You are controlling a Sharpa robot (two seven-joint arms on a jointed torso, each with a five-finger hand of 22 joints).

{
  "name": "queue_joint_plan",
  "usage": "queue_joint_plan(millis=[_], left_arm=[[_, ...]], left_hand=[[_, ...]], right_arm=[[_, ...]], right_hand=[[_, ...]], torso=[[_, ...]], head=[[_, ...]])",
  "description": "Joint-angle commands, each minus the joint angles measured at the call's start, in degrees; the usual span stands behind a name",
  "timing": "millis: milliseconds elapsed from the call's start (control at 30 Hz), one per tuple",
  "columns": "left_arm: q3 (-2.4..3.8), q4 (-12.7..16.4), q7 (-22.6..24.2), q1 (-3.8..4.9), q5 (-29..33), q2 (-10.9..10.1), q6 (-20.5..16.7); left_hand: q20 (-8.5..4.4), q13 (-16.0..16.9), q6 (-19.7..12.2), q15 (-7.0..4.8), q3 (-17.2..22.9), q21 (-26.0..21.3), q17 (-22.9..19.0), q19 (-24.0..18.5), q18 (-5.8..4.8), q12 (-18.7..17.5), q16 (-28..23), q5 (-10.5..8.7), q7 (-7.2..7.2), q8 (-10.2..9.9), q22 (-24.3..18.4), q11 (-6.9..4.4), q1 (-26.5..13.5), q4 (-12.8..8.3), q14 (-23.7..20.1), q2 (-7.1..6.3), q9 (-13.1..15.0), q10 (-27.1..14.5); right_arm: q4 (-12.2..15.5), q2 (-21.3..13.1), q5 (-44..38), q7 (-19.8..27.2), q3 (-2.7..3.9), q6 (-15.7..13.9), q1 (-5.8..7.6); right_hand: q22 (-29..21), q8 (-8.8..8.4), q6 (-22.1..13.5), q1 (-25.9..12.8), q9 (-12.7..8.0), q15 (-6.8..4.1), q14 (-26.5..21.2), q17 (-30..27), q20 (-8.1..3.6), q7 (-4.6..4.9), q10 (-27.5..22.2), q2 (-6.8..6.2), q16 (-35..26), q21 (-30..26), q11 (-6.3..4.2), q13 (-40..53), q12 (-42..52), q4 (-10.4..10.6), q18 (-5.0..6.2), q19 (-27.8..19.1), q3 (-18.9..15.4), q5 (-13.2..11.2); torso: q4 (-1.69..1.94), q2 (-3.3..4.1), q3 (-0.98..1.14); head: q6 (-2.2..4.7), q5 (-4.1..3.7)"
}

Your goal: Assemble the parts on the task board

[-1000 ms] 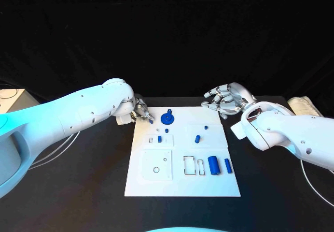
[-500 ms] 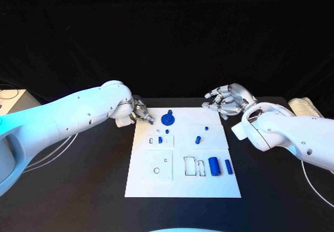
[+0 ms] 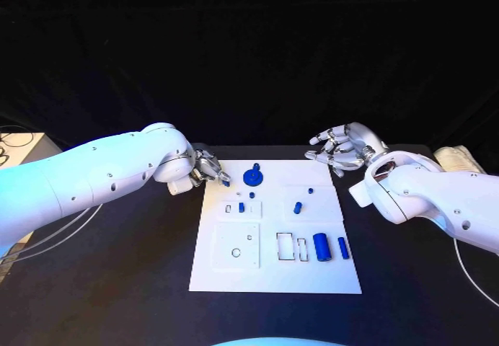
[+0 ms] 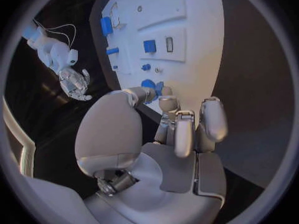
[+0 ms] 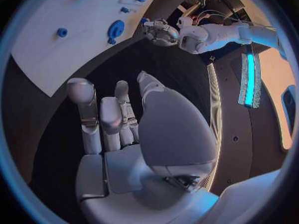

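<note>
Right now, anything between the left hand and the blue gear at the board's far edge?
Nothing visible. The left hand sits at the task board's far left corner, fingertips close beside the blue gear; only bare white board shows between them. The right hand hovers off the far right corner.

Both arms were glossy white rounded shells, the left arm (image 3: 99, 176) dotted with small dark screw holes. Thin pale cables ran beside it. The left hand (image 3: 208, 170) and right hand (image 3: 341, 148) were silver metal with segmented fingers; fingertips (image 4: 212, 120) looked like pale grey pads, possibly rubber.
</note>
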Motion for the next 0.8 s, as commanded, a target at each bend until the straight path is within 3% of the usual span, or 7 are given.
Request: queue_joint_plan(millis=[33, 100, 267, 467, 800], left_arm=[[-0.07, 3.06, 0.08, -0.01, 0.07, -1.25, -3.08], [-0.24, 4.26, 0.03, -0.02, -0.36, -1.83, -3.48], [-1.55, 8.39, -0.20, -0.07, -2.56, -3.60, -4.71], [-2.90, 11.07, -0.44, -0.36, -3.93, -4.47, -4.44], [-3.70, 12.58, -0.61, -1.18, -7.09, -4.58, -3.79]], left_hand=[[-0.04, 0.08, 1.34, -0.49, 11.45, 0.23, 15.10, 0.45, -1.10, 0.28, 0.19, 0.37, -0.75, 0.34, 0.16, -0.05, -0.53, -11.84, 6.05, -0.05, -0.07, 0.42], [-0.05, 0.10, 1.37, -0.51, 11.50, 0.24, 15.10, 0.47, -1.10, 0.29, 0.19, 0.40, -0.76, 0.35, 0.17, -0.07, -0.59, -11.90, 6.05, -0.06, -0.07, 0.46], [-0.11, 0.17, 1.46, -0.56, 11.64, 0.28, 15.10, 0.56, -1.12, 0.34, 0.19, 0.50, -0.81, 0.37, 0.25, -0.12, -0.74, -12.09, 6.05, -0.08, -0.07, 0.60], [-0.14, 0.20, 1.52, -0.59, 11.74, 0.28, 15.10, 0.56, -1.11, 0.36, 0.19, 0.54, -0.84, 0.38, 0.23, -0.15, -0.83, -12.23, 6.05, -0.09, -0.08, 0.68], [-0.15, 0.15, 1.53, -0.60, 11.78, 0.26, 15.10, 0.53, -1.10, 0.33, 0.19, 0.55, -0.84, 0.39, 0.19, -0.15, -0.85, -12.27, 6.05, -0.09, -0.08, 0.68]], right_arm=[[-0.10, -0.08, 0.12, 0.70, 0.00, 0.61, -0.03], [-0.13, -0.10, 0.13, 0.72, 0.00, 0.59, -0.04], [-0.24, -0.13, 0.14, 0.77, -0.02, 0.59, -0.10], [-0.30, -0.09, 0.15, 0.89, -0.04, 0.31, -0.20], [-0.38, -0.06, 0.26, 1.04, -0.05, 0.21, -0.42]], right_hand=[[-0.32, 0.32, -0.43, 0.01, 0.08, 0.01, -0.31, -0.15, -0.14, -0.12, 0.11, -0.59, -0.30, -0.49, -0.41, -0.10, -0.25, 0.06, 1.04, -0.15, 0.33, 0.26], [-0.54, 0.33, -0.43, 0.00, 0.08, 0.01, -0.34, -0.23, -0.13, -0.12, 0.10, -0.62, -0.42, -0.79, -0.41, -0.15, -0.29, 0.05, 1.08, -0.23, 0.32, 0.28], [-0.96, 0.38, -0.47, -0.02, 0.09, 0.03, -0.44, -0.38, -0.12, -0.10, 0.03, -0.66, -0.71, -1.37, -0.39, -0.32, -0.42, 0.05, 1.14, -0.36, 0.34, 0.34], [-1.51, 0.43, -0.59, 0.03, 0.08, 0.07, -0.62, -0.67, -0.10, -0.07, -0.16, -0.74, -1.21, -2.13, -0.35, -0.64, -0.71, 0.02, 1.22, -0.50, 0.40, 0.44], [-2.01, 0.54, -0.63, 0.05, 0.10, 0.12, -0.78, -0.89, -0.07, -0.03, -0.39, -0.77, -1.71, -2.83, -0.31, -1.08, -1.12, 0.04, 1.28, -0.58, 0.51, 0.57]], torso=[[0.18, -0.21, 0.12], [0.25, -0.21, 0.13], [0.41, -0.30, 0.15], [0.24, -0.18, 0.09], [0.04, -0.11, 0.11]], head=[[-0.27, 0.09], [-0.37, 0.15], [-0.53, 0.20], [-0.55, 0.59], [-0.72, 0.76]])
